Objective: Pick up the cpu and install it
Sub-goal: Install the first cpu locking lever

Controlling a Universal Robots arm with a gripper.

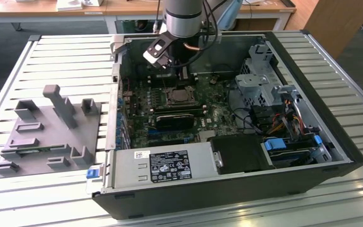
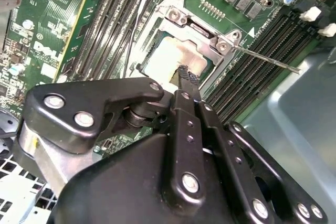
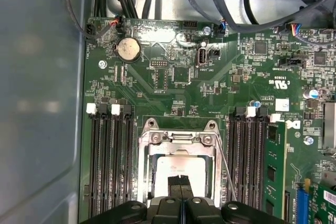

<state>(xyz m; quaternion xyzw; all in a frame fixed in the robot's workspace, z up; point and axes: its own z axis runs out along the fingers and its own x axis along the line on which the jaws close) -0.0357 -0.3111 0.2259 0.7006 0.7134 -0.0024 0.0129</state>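
The cpu [image 3: 181, 167], a flat square chip with a pale silver top, lies flat in the motherboard socket, ringed by a metal retention frame [image 3: 178, 139]. In the exterior view the cpu [image 1: 180, 97] sits mid-board inside the open computer case [image 1: 332, 156]. My gripper [image 3: 180, 183] hangs just over the chip's edge with its two black fingers pressed together and nothing between them. In the second wrist view the gripper [image 2: 185, 75] points down at the cpu [image 2: 170, 59]. In the exterior view the gripper [image 1: 183, 71] hangs above the board behind the socket.
A thin socket lever [image 2: 268, 61] juts out beside the frame. Memory slots [image 3: 107, 161] flank the socket, one holding a green module [image 3: 274, 171]. A black block [image 1: 178, 119], power supply [image 1: 162, 165], drive cage [image 1: 260, 71] and cables crowd the case. Grey holder blocks [image 1: 49, 132] stand at the exterior view's left.
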